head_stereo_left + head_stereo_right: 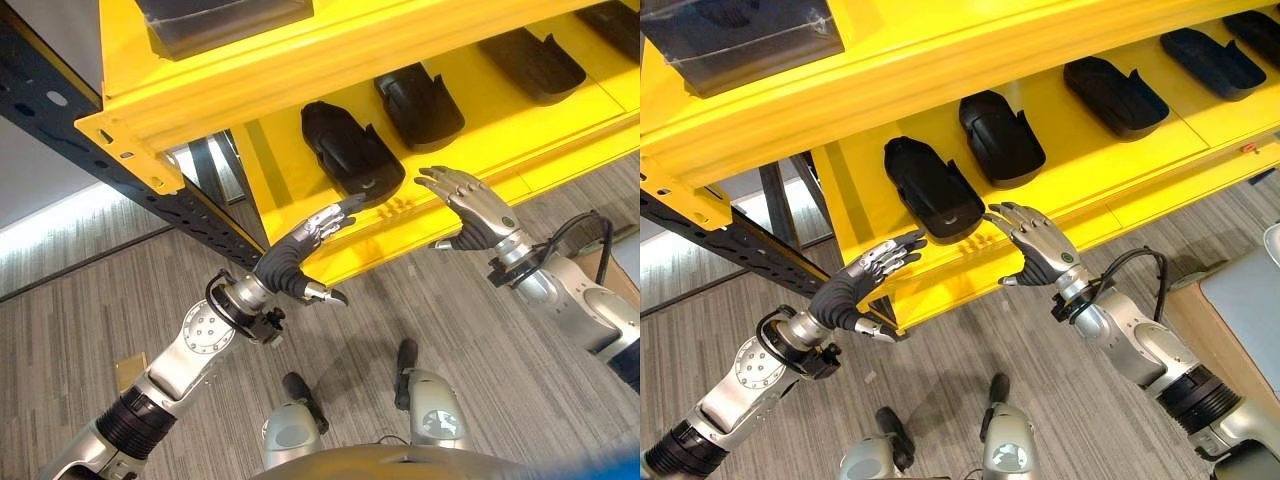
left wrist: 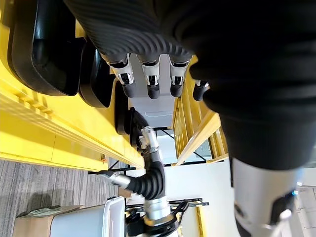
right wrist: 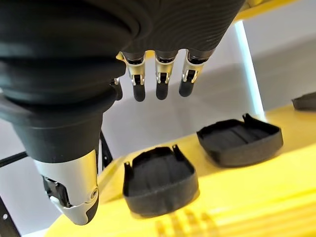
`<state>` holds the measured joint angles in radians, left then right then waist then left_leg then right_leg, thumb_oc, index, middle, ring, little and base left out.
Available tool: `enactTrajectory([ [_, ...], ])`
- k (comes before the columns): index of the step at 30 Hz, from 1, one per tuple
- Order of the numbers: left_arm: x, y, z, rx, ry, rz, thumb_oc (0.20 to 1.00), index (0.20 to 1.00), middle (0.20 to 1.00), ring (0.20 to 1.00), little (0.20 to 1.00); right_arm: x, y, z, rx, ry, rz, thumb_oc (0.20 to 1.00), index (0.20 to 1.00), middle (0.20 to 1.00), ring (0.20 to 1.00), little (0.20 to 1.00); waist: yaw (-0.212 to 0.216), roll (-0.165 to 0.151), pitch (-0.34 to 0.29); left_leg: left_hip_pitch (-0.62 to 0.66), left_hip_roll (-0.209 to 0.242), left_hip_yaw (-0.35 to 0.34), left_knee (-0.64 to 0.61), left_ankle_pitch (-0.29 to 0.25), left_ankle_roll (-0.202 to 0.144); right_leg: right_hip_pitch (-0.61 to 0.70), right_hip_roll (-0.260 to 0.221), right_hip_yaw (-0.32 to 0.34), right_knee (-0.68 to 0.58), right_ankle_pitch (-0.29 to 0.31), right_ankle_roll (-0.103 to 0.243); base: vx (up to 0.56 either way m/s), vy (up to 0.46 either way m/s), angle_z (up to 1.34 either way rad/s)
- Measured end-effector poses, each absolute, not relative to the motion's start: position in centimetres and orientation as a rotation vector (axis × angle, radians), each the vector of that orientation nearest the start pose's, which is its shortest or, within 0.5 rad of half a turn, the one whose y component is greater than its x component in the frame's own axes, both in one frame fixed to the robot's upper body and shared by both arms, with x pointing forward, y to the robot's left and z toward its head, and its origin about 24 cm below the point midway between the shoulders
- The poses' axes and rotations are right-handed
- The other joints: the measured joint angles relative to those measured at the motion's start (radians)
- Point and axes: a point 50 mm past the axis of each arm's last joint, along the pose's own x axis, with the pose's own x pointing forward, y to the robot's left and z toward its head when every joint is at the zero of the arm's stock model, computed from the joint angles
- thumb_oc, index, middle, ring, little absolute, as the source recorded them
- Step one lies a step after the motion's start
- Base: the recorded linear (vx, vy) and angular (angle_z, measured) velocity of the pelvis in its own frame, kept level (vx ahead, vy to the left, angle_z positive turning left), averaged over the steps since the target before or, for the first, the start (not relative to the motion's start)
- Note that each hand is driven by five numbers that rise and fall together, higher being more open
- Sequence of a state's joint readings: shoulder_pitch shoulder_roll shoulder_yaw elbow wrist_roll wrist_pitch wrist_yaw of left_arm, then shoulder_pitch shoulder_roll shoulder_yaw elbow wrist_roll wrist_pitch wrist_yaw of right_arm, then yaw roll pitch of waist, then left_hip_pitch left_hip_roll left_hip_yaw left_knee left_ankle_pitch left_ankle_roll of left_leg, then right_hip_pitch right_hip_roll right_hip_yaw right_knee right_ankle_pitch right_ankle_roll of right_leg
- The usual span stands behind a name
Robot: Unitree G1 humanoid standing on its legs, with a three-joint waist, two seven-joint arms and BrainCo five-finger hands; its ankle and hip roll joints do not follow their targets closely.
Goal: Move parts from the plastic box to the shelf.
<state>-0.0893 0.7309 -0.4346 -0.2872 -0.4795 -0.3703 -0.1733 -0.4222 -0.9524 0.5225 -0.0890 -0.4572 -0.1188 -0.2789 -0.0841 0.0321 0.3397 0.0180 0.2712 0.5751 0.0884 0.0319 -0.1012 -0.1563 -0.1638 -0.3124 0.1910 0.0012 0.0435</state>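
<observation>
Several black moulded parts lie in a row on the yellow shelf (image 1: 1095, 185). The nearest part (image 1: 930, 190) rests close to the shelf's front lip, and another part (image 1: 1000, 140) lies just to its right. My left hand (image 1: 855, 285) reaches up from below with straight fingers, their tips just under that part's front end. My right hand (image 1: 1040, 245) is open too, its fingertips beside the part's front right corner. Whether either hand touches the part I cannot tell. In the right wrist view straight fingers (image 3: 160, 84) hover above two parts (image 3: 158, 180). Neither hand holds anything.
A second yellow level (image 1: 300, 60) overhangs above, carrying a dark box (image 1: 740, 40). The rack's dark blue beam (image 1: 100, 130) runs diagonally at the left. A grey box (image 1: 1240, 300) stands by my right arm. Grey striped floor lies below.
</observation>
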Motion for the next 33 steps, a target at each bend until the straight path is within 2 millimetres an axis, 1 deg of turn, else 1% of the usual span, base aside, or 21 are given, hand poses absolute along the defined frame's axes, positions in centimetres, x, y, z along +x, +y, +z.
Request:
enactTrajectory([
  [3, 22.6, 14.0, 12.6, 0.16, -0.391, -0.734, 1.0, 1.0, 1.0, 1.0, 1.0, 29.3, -17.0, 18.0, -1.354, -0.725, 0.214, 1.0, 1.0, 1.0, 1.0, 1.0, 0.009, 0.0, 0.0, -0.002, 0.007, -0.003, 0.0, 0.003, -0.005, -0.002, 0.003, -0.001, 0.003, -0.001, -0.003, -0.04, -0.048, 0.01],
  [4, 22.6, 13.9, 12.2, 0.209, -0.366, -0.747, 1.0, 1.0, 1.0, 1.0, 1.0, 29.8, -16.9, 19.0, -1.363, -0.757, 0.198, 1.0, 1.0, 1.0, 1.0, 1.0, 0.02, 0.0, 0.0, -0.007, 0.007, -0.004, 0.001, 0.005, -0.007, -0.008, 0.004, -0.001, 0.007, -0.003, -0.005, -0.05, -0.028, 0.03],
  [7, 22.6, 14.4, 11.1, 0.313, -0.278, -0.786, 1.0, 1.0, 1.0, 1.0, 1.0, 30.1, -16.7, 20.3, -1.38, -0.792, 0.191, 1.0, 1.0, 1.0, 1.0, 1.0, 0.036, 0.0, 0.0, -0.027, 0.007, -0.011, 0.003, 0.007, -0.01, -0.03, 0.0, -0.004, 0.023, -0.008, -0.012, -0.04, -0.007, 0.05],
  [10, 22.8, 15.0, 10.1, 0.341, -0.198, -0.793, 1.0, 1.0, 1.0, 1.0, 1.0, 30.2, -16.7, 20.9, -1.398, -0.81, 0.199, 1.0, 1.0, 1.0, 1.0, 1.0, 0.048, 0.005, 0.004, -0.04, 0.005, -0.011, 0.004, 0.009, -0.009, -0.046, -0.006, -0.006, 0.033, -0.01, -0.014, -0.05, 0.018, 0.01],
  [11, 22.8, 15.5, 8.7, 0.405, -0.121, -0.805, 1.0, 1.0, 1.0, 1.0, 1.0, 30.3, -16.7, 21.3, -1.433, -0.819, 0.215, 1.0, 1.0, 1.0, 1.0, 1.0, 0.051, 0.019, 0.012, -0.041, 0.001, -0.014, 0.002, 0.01, -0.008, -0.046, -0.013, -0.007, 0.037, -0.011, -0.012, -0.07, 0.044, 0.06],
  [12, 22.7, 15.8, 7.8, 0.44, -0.071, -0.82, 1.0, 1.0, 1.0, 1.0, 1.0, 30.5, -16.6, 21.6, -1.452, -0.83, 0.224, 1.0, 1.0, 1.0, 1.0, 1.0, 0.048, 0.027, 0.017, -0.041, -0.001, -0.015, 0.0, 0.01, -0.008, -0.046, -0.016, -0.007, 0.038, -0.011, -0.012, -0.04, 0.048, 0.07],
  [14, 22.4, 16.5, 5.9, 0.468, 0.04, -0.818, 1.0, 1.0, 1.0, 1.0, 1.0, 30.6, -16.3, 22.2, -1.474, -0.853, 0.236, 1.0, 1.0, 1.0, 1.0, 1.0, 0.046, 0.041, 0.024, -0.041, -0.008, -0.014, -0.002, 0.01, -0.007, -0.05, -0.023, -0.007, 0.04, -0.012, -0.011, -0.01, 0.035, 0.02],
  [15, 22.2, 16.7, 5.3, 0.481, 0.069, -0.816, 1.0, 1.0, 1.0, 1.0, 1.0, 30.6, -16.4, 22.3, -1.476, -0.857, 0.236, 1.0, 1.0, 1.0, 1.0, 1.0, 0.048, 0.046, 0.027, -0.041, -0.009, -0.015, -0.003, 0.01, -0.007, -0.051, -0.024, -0.007, 0.043, -0.013, -0.009, 0.0, 0.0, 0.0],
  [16, 21.7, 17.3, 4.2, 0.495, 0.127, -0.801, 1.0, 1.0, 1.0, 1.0, 1.0, 30.7, -16.3, 22.4, -1.477, -0.861, 0.237, 1.0, 1.0, 1.0, 1.0, 1.0, 0.049, 0.05, 0.029, -0.045, -0.013, -0.015, -0.004, 0.01, -0.007, -0.063, -0.032, -0.007, 0.064, -0.025, -0.009, -0.01, 0.015, 0.07],
  [17, 21.5, 17.6, 3.7, 0.493, 0.15, -0.794, 1.0, 1.0, 1.0, 1.0, 1.0, 30.7, -16.3, 22.5, -1.477, -0.865, 0.237, 1.0, 1.0, 1.0, 1.0, 1.0, 0.049, 0.052, 0.03, -0.05, -0.015, -0.019, -0.003, 0.01, -0.006, -0.071, -0.036, -0.007, 0.076, -0.033, -0.008, -0.01, 0.016, 0.08],
  [20, 21.1, 18.2, 2.9, 0.483, 0.192, -0.774, 1.0, 1.0, 1.0, 1.0, 1.0, 30.7, -16.2, 22.7, -1.481, -0.875, 0.241, 1.0, 1.0, 1.0, 1.0, 1.0, 0.057, 0.057, 0.033, -0.057, -0.017, -0.025, -0.002, 0.011, -0.005, -0.086, -0.047, -0.011, 0.104, -0.049, -0.011, 0.01, 0.01, 0.08],
  [21, 20.8, 18.9, 2.3, 0.467, 0.221, -0.727, 1.0, 1.0, 1.0, 1.0, 1.0, 30.7, -16.2, 22.8, -1.483, -0.879, 0.246, 1.0, 1.0, 1.0, 1.0, 1.0, 0.065, 0.062, 0.036, -0.054, -0.02, -0.029, -0.001, 0.011, -0.005, -0.09, -0.053, -0.011, 0.127, -0.065, -0.01, 0.02, 0.002, 0.12],
  [23, 20.4, 19.5, 1.9, 0.468, 0.242, -0.698, 1.0, 1.0, 1.0, 1.0, 1.0, 30.9, -16.4, 22.7, -1.49, -0.863, 0.248, 1.0, 1.0, 1.0, 1.0, 1.0, 0.072, 0.064, 0.036, -0.054, -0.021, -0.038, -0.002, 0.011, -0.005, -0.092, -0.057, -0.014, 0.145, -0.079, -0.011, 0.01, -0.011, 0.12],
  [24, 20.1, 19.9, 1.5, 0.463, 0.261, -0.681, 1.0, 1.0, 1.0, 1.0, 1.0, 31.0, -16.5, 22.7, -1.495, -0.855, 0.25, 1.0, 1.0, 1.0, 1.0, 1.0, 0.086, 0.066, 0.037, -0.056, -0.021, -0.038, -0.001, 0.011, -0.005, -0.1, -0.062, -0.015, 0.161, -0.089, -0.011, 0.04, -0.038, 0.1],
  [26, 19.5, 21.1, 0.6, 0.453, 0.298, -0.582, 1.0, 1.0, 1.0, 1.0, 1.0, 31.2, -16.7, 22.5, -1.507, -0.83, 0.254, 1.0, 1.0, 1.0, 1.0, 1.0, 0.101, 0.067, 0.038, -0.07, -0.025, -0.049, 0.0, 0.014, -0.006, -0.12, -0.077, -0.024, 0.199, -0.112, -0.015, -0.04, -0.073, 0.16],
  [28, 19.3, 22.2, 0.3, 0.447, 0.319, -0.513, 1.0, 1.0, 1.0, 1.0, 1.0, 31.4, -17.1, 22.2, -1.521, -0.798, 0.257, 1.0, 1.0, 1.0, 1.0, 1.0, 0.104, 0.068, 0.039, -0.082, -0.027, -0.066, 0.0, 0.02, -0.006, -0.128, -0.084, -0.036, 0.222, -0.126, -0.017, 0.0, -0.075, 0.27],
  [29, 18.9, 23.2, -0.1, 0.443, 0.342, -0.451, 1.0, 1.0, 1.0, 1.0, 1.0, 31.7, -17.5, 22.1, -1.528, -0.772, 0.248, 1.0, 1.0, 1.0, 1.0, 1.0, 0.123, 0.068, 0.041, -0.095, -0.027, -0.082, -0.002, 0.027, -0.009, -0.142, -0.088, -0.045, 0.243, -0.141, -0.023, 0.03, -0.078, 0.27],
  [31, 18.4, 23.9, -0.8, 0.442, 0.38, -0.42, 1.0, 1.0, 1.0, 1.0, 1.0, 31.9, -17.9, 21.9, -1.536, -0.746, 0.24, 1.0, 1.0, 1.0, 1.0, 1.0, 0.136, 0.067, 0.042, -0.108, -0.026, -0.094, -0.001, 0.032, -0.01, -0.152, -0.098, -0.057, 0.267, -0.158, -0.024, -0.04, -0.086, 0.24],
  [33, 17.4, 25.3, -2.9, 0.403, 0.465, -0.295, 1.0, 1.0, 1.0, 1.0, 1.0, 32.4, -18.6, 21.4, -1.569, -0.699, 0.223, 1.0, 1.0, 1.0, 1.0, 1.0, 0.152, 0.067, 0.043, -0.107, -0.025, -0.103, -0.008, 0.038, -0.013, -0.156, -0.102, -0.067, 0.281, -0.172, -0.033, -0.03, -0.072, 0.16],
])
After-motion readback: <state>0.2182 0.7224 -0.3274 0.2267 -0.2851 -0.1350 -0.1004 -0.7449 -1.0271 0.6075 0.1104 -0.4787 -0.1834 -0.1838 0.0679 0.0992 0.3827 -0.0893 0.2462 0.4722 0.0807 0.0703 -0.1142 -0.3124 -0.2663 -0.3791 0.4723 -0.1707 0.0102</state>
